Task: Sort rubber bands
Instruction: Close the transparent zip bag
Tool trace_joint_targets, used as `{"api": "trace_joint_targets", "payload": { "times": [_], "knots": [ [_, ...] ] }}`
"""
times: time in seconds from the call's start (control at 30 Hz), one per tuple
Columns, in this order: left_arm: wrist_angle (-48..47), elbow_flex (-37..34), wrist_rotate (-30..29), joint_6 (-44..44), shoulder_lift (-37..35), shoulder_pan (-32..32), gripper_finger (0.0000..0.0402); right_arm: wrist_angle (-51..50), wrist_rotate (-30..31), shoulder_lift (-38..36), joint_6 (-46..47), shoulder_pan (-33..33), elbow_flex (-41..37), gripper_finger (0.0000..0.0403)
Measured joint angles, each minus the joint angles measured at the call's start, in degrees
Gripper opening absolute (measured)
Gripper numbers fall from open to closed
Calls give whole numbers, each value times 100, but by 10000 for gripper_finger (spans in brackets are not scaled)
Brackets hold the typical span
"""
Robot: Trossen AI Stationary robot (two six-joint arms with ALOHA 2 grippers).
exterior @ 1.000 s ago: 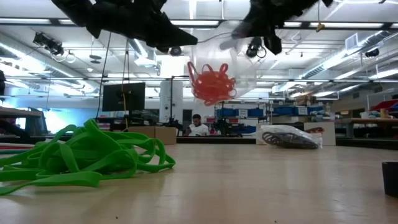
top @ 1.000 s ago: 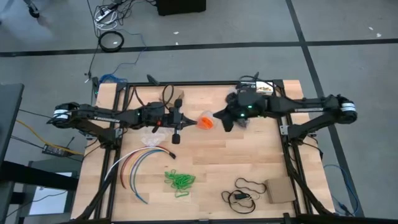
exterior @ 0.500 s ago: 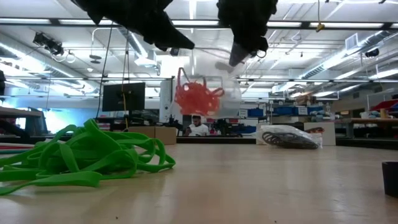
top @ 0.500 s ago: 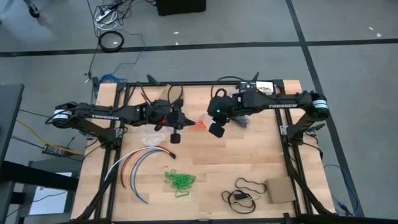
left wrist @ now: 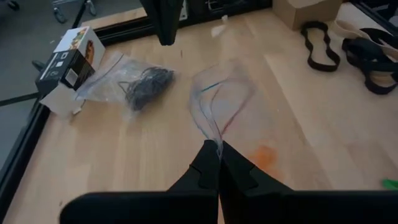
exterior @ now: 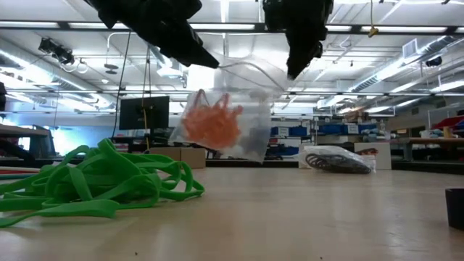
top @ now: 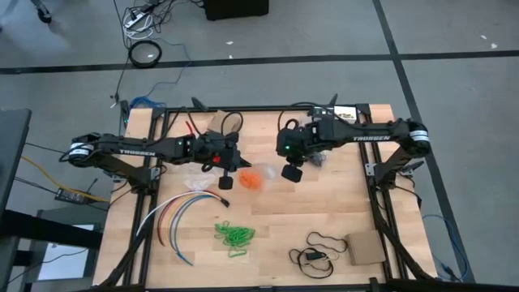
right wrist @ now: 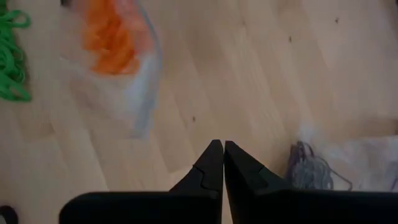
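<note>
Trouble looms: the left gripper [left wrist: 217, 149] pinches the clear plastic bag [exterior: 239, 109] of orange rubber bands [exterior: 212, 125] by one corner, mid-air near table centre. Right gripper [right wrist: 222, 148], closed and empty at three o'clock, has let go, so bands could spill.

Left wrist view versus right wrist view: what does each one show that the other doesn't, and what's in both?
Left wrist only: the left gripper shut on the clear bag's edge, a box, black loops. Right wrist only: the right gripper shut on nothing, and more of the green bands. Both: that bag with its orange bands, the bag of dark bands, the table.
</note>
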Motion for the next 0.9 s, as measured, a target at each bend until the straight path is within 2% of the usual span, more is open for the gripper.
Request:
{"api": "trace_joint_targets", "payload": {
  "times": [0.27, 0.43, 0.6, 0.73, 0.8, 0.9],
  "knots": [
    [-28, 0, 2, -130, 0, 0, 0, 1218, -550, -66, -759, 349, 0, 32],
    [-31, 0, 17, -153, 0, 0, 0, 1815, -401, -12, -1576, 455, -11, 43],
    [-42, 0, 21, -276, 0, 0, 0, 2381, -283, -7, -1117, 450, 0, 32],
    [-50, 0, 20, -311, 0, 0, 0, 2605, -1065, -7, -1064, 363, -1, 25],
    [-53, 0, 21, -323, 0, 0, 0, 2735, -1115, -7, -1116, 362, 0, 35],
    [-49, 0, 19, -326, 0, 0, 0, 2937, -1004, -7, -1137, 351, 0, 71]
  ]
}}
